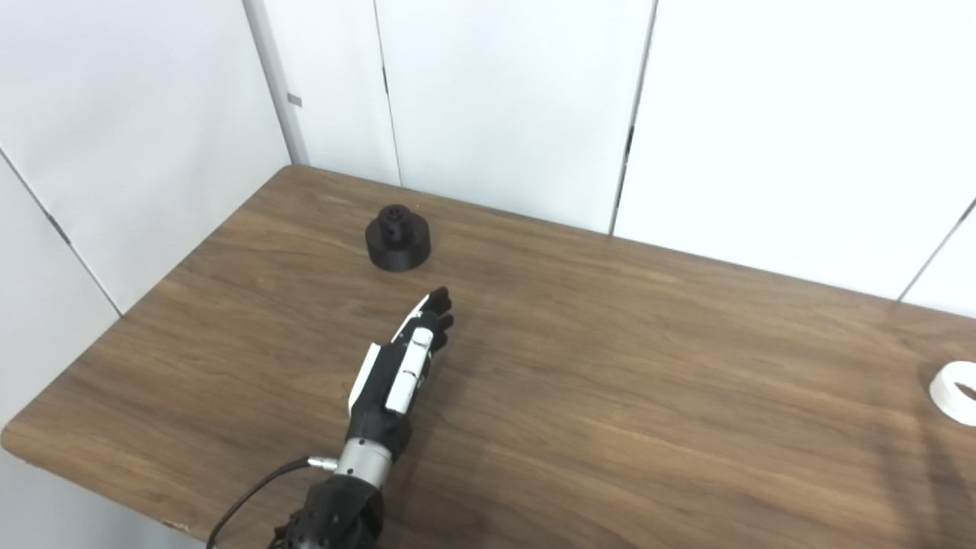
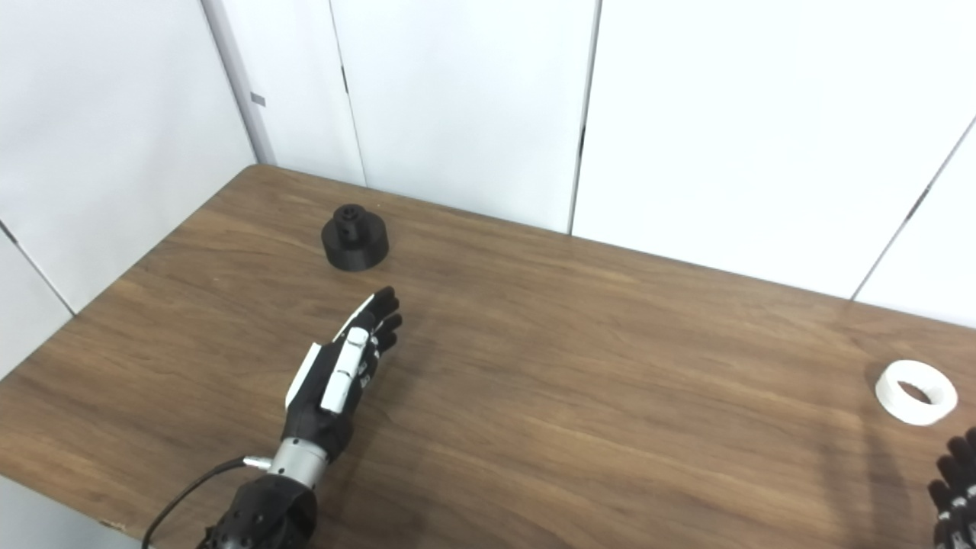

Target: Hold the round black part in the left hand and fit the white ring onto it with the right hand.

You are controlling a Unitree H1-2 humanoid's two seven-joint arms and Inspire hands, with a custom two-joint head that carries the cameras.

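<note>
- Your landmark: the round black plastic part (image 1: 398, 240), a squat stepped disc with a small raised hub on top. It sits upright on the dark wood-grain surface (image 1: 610, 366), close to the far edge and toward the far-left corner.
- Your left hand (image 1: 404, 358), black with white panels, sits on the near side of the black part. Its fingertips (image 1: 440, 299) point past the part's right side but stop short; there is clear bare wood between them, so no contact.
- Left hand is released: fingers extended, roughly straight and lying close together, nothing held. It is seen edge-on, thumb side up. It is held clear of the surface, not resting on it.
- Left wrist: a silver collar, with a black cable looping off toward the near edge of the surface.
- The white ring (image 2: 915, 392), thick-walled with an open centre, lies flat on the surface well apart from the black part, far off to its right and nearer to you. In the left eye view it is cut by the picture's right edge.
- Your right hand (image 2: 955, 488) only shows in the right eye view, at the bottom-right corner: a few dark fingertips just on the near side of the white ring, not touching it. Most of the hand is out of frame, but it is released, not clenched.
- White wall panels with dark seams stand right behind the black part, along the far edge of the surface.
</note>
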